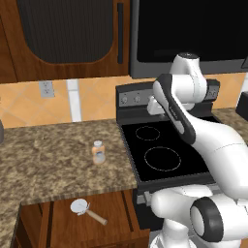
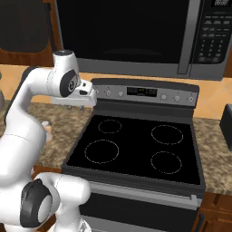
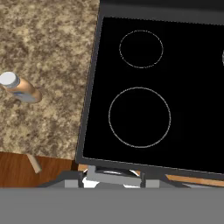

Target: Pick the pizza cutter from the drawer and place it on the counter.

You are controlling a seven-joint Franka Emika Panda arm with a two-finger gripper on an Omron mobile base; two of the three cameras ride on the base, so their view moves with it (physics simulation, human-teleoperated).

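From above the stove (image 1: 160,155), finger spread untellable, the gripper (image 1: 156,107) risked bumping the bottle (image 1: 99,151) reaching the pizza cutter (image 1: 86,210).

I see the counter (image 1: 48,160) as speckled brown and tan granite. On it, near its stove-side edge, the bottle (image 1: 99,151) is orange with a white cap. The stove top (image 1: 162,155) reads glossy black with thin white ring marks. Below the counter's front edge, the drawer (image 1: 63,223) is reddish-brown wood; in it the pizza cutter (image 1: 85,210) has a pale whitish-grey wheel and a tan handle. My arm (image 1: 193,131) is white with dark joints.
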